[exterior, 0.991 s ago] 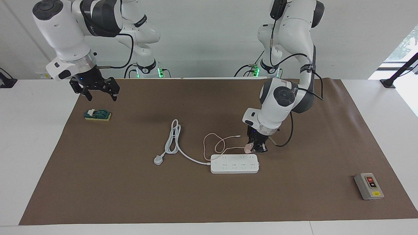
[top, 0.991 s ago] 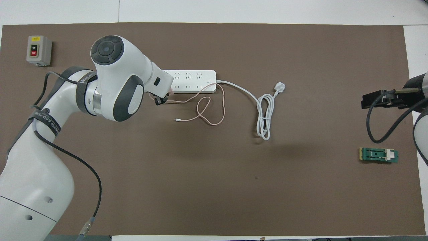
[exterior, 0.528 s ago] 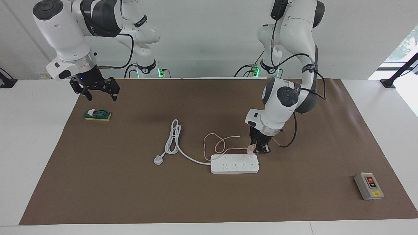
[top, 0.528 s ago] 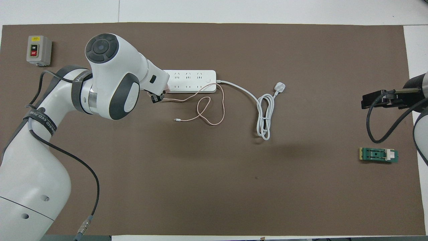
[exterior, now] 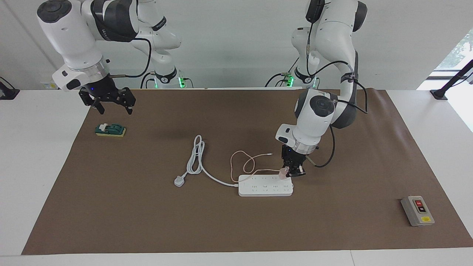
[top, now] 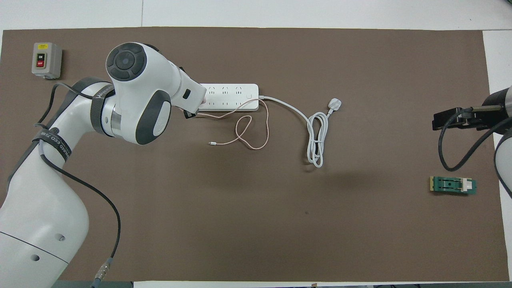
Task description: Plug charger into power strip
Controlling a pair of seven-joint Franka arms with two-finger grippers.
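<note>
The power strip [exterior: 265, 185] [top: 234, 97] lies flat and white at the middle of the brown mat. My left gripper [exterior: 292, 172] is shut on the small pale pink charger [exterior: 283, 173]. It holds the charger low over the strip's end toward the left arm's end of the table, at the row nearer the robots. I cannot tell whether the prongs sit in a socket. The charger's thin pink cable [exterior: 244, 162] [top: 250, 132] loops on the mat beside the strip. In the overhead view the left arm hides the charger. My right gripper [exterior: 114, 106] waits open above the middle of the mat's edge at the right arm's end.
A grey switch box [exterior: 417, 211] [top: 47, 60] stands at the left arm's end. A green block [exterior: 110, 130] [top: 453, 185] lies under the right gripper. The strip's thick white cord [exterior: 196, 159] [top: 316, 140] coils and ends in a grey-white plug [exterior: 179, 181] [top: 334, 105].
My left gripper has moved the charger a little away from the robots, over the strip's end. The right arm has not moved.
</note>
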